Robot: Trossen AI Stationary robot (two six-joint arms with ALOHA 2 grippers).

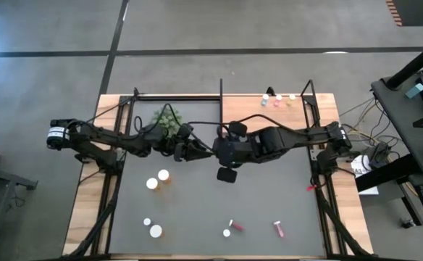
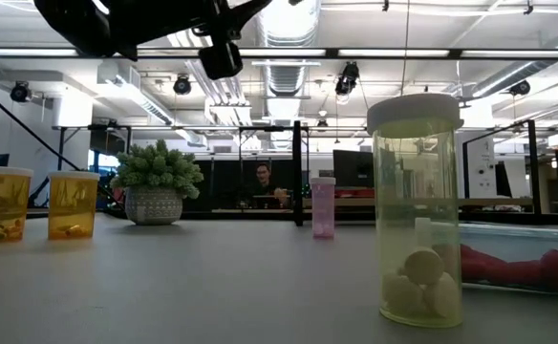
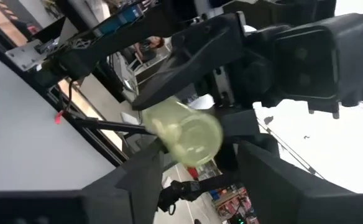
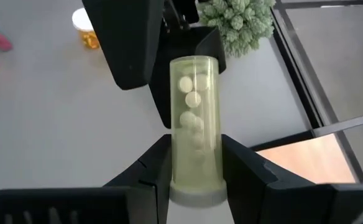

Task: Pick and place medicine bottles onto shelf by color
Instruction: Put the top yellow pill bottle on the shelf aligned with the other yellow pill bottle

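Handover height above the counter [image 1: 197, 210] is where a yellow-green vial [image 4: 196, 127] is held, clamped at its capped end by the right gripper [image 4: 197, 158]. Its far end is met by the left gripper [image 4: 169, 37], whose jaws cannot be judged.

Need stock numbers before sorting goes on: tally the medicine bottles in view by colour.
Orange bottles: 2
Red or pink bottles, lying: 2
Yellow-green bottle, in the right gripper: 1
White-capped bottles, colour hidden from above: 3
Small bottles on the shelf, colours unclear: 3
Total: 11
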